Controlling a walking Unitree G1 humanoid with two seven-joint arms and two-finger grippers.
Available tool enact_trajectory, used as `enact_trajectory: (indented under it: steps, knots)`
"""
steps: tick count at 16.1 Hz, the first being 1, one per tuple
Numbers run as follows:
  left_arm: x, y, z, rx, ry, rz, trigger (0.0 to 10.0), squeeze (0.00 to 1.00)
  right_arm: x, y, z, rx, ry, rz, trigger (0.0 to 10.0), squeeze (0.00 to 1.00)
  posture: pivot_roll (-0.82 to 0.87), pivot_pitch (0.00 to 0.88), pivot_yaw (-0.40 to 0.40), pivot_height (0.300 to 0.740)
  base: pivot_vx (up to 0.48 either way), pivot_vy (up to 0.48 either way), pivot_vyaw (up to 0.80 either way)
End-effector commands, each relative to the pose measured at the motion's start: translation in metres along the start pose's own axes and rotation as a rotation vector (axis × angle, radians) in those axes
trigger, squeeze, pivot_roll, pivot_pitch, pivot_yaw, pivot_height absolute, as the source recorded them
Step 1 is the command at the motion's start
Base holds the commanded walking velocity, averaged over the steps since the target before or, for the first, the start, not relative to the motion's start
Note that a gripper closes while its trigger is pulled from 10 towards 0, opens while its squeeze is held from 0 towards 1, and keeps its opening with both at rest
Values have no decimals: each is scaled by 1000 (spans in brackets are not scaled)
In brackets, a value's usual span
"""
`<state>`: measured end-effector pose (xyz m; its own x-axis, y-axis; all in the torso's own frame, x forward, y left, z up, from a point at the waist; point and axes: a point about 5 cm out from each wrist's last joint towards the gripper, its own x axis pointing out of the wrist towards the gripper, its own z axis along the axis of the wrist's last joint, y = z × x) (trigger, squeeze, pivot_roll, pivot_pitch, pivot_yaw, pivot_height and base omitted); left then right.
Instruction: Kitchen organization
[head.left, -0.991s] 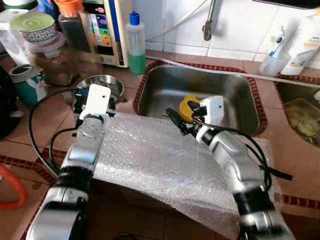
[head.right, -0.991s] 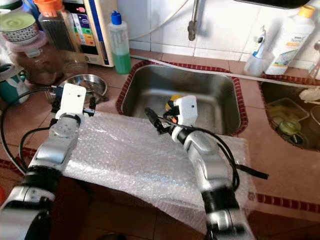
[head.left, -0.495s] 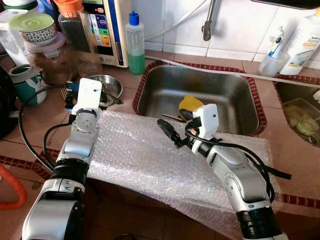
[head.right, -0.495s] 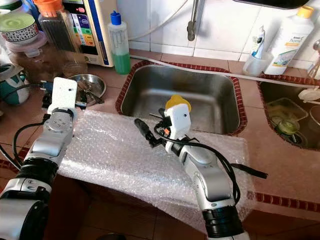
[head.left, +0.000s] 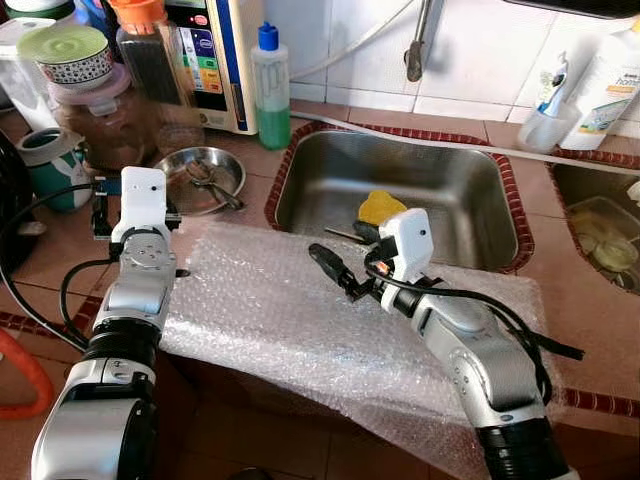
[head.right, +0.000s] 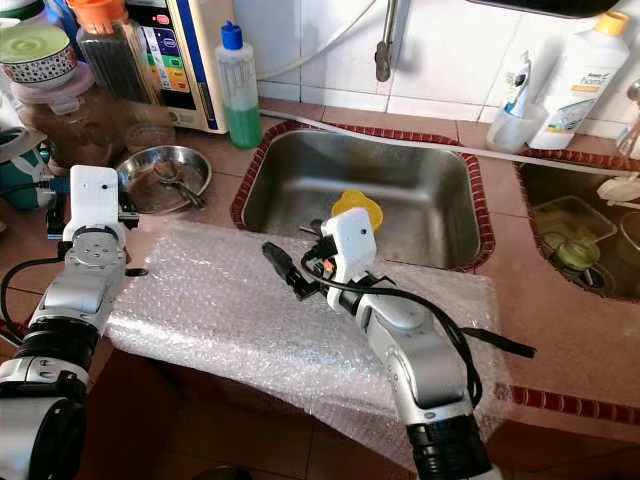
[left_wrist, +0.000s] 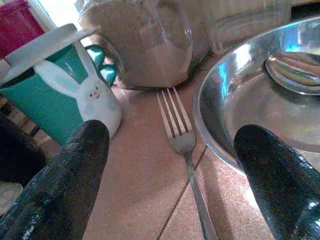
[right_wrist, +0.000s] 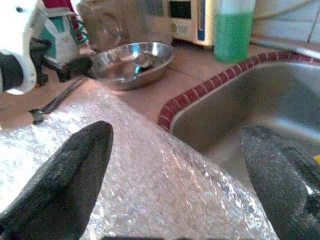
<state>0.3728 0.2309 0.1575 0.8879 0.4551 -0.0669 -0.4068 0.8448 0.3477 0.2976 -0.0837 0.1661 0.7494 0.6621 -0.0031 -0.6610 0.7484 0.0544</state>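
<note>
1. Left wrist view shows a silver fork (left_wrist: 184, 150) lying flat on the reddish tiled surface (left_wrist: 145, 190), tines pointing toward a brown-filled jar (left_wrist: 145, 45), its handle running back between my two black fingers.
2. My left claw (left_wrist: 172, 165) is spread wide with nothing in it, one finger (left_wrist: 65, 175) on each side of the fork and neither touching it.
3. Just beside the fork sits a shallow steel bowl (head.left: 205, 178) with a spoon (left_wrist: 295, 70) lying inside; on the fork's other side stands a teal mug (left_wrist: 45, 95) with a white rabbit on it.
4. From the head camera, my left arm reaches forward to the left of a sheet of clear bubble wrap (head.left: 290, 320) that is spread across the surface in front of the sink (head.left: 400, 195).
5. My right claw (head.left: 335, 270) hovers above the middle of the bubble wrap, fingers wide apart and empty.
6. A yellow object (head.left: 382, 206) lies in the steel sink basin behind my right wrist.
7. A bottle of green liquid (head.left: 270, 85) with a blue cap stands against the tiled wall, behind the sink's left corner.
</note>
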Motion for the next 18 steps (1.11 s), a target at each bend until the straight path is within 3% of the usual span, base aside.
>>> enact_trajectory:
  steps: [1,4,9,13,18]
  knots:
    - [-2,1,-16,-9,76,6,10000,0,-2,5,5,-6,-13,33,10000,0,42,89,16,740,0,0,0]
    - [-1,4,-16,-34,78,30,10000,0,-4,6,4,-16,-6,45,10000,0,41,89,14,740,0,0,0]
    - [1,7,4,-30,-7,41,10000,0,-3,4,6,-16,-11,31,10000,0,45,87,18,740,0,0,0]
    - [0,11,4,-22,-7,52,10000,0,-3,4,6,-19,-11,24,10000,0,46,88,18,740,0,0,0]
    - [-8,26,-3,-11,32,89,10000,0,-2,3,5,-19,-12,23,10000,0,68,92,16,740,0,0,0]
